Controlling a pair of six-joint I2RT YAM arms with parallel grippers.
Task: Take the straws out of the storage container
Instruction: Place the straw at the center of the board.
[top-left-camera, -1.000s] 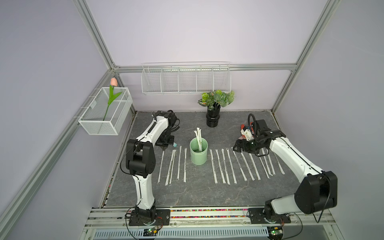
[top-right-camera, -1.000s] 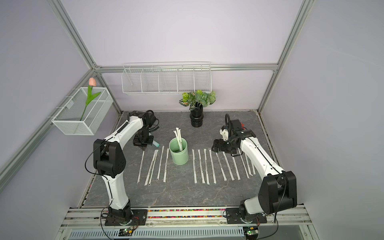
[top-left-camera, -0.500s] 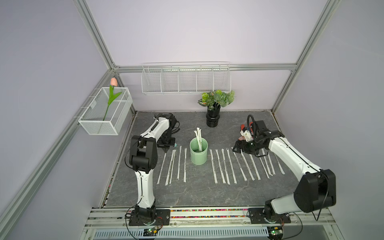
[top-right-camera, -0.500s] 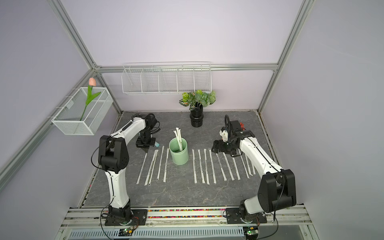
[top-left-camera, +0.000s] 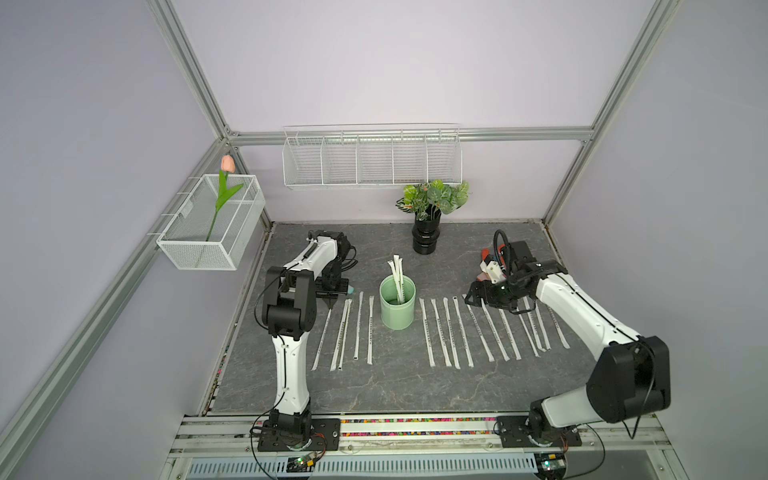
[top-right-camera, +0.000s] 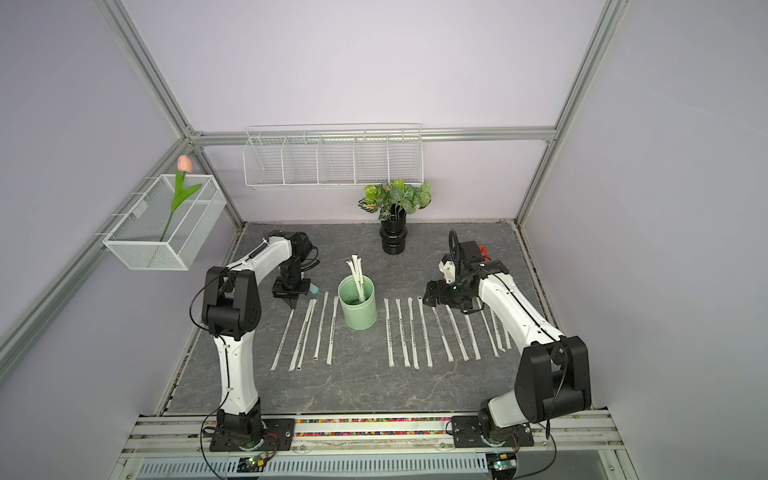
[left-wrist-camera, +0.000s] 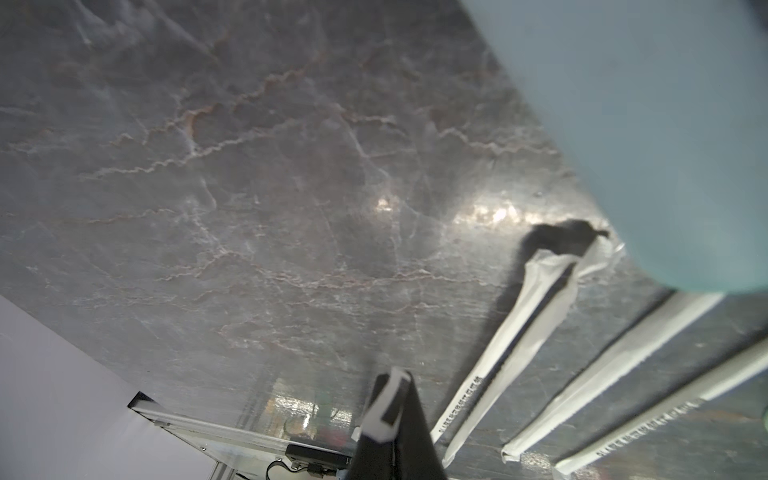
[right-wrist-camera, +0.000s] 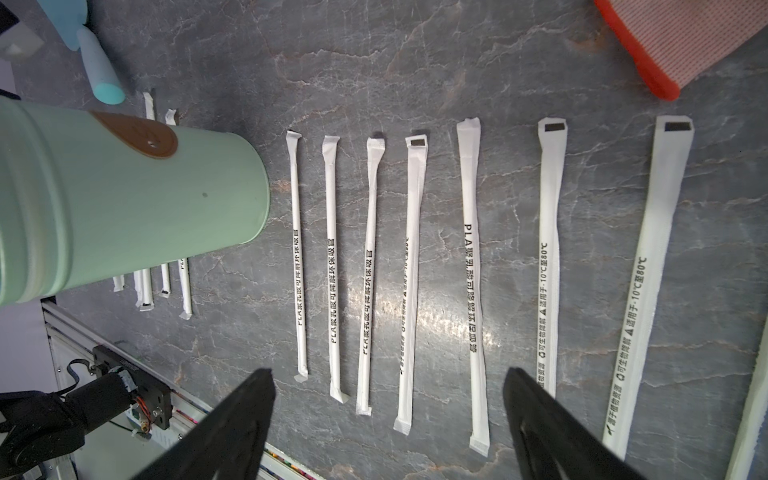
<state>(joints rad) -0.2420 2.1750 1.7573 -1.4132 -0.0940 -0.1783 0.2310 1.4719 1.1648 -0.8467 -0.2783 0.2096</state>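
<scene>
- Most straws (right-wrist-camera: 472, 266) lie flat on the table (top-left-camera: 374, 386) in rows either side of the cup (top-left-camera: 397, 311); you have a few standing in it.
- Your left gripper (top-left-camera: 331, 302) is clenched on the far end of the outermost straw left of the cup.
- Your right gripper (right-wrist-camera: 388, 376) is spread wide, empty, over the right row's far ends.

Bright, even overhead light; soft, faint shadows.
Glare patches shine on the table (left-wrist-camera: 490, 214) in both wrist views. The left wrist view is soft, with a blurred teal shape (left-wrist-camera: 665, 124) close up; the right wrist view stretches the cup (right-wrist-camera: 124, 199) at its edge, straws (right-wrist-camera: 471, 291) crisp.
</scene>
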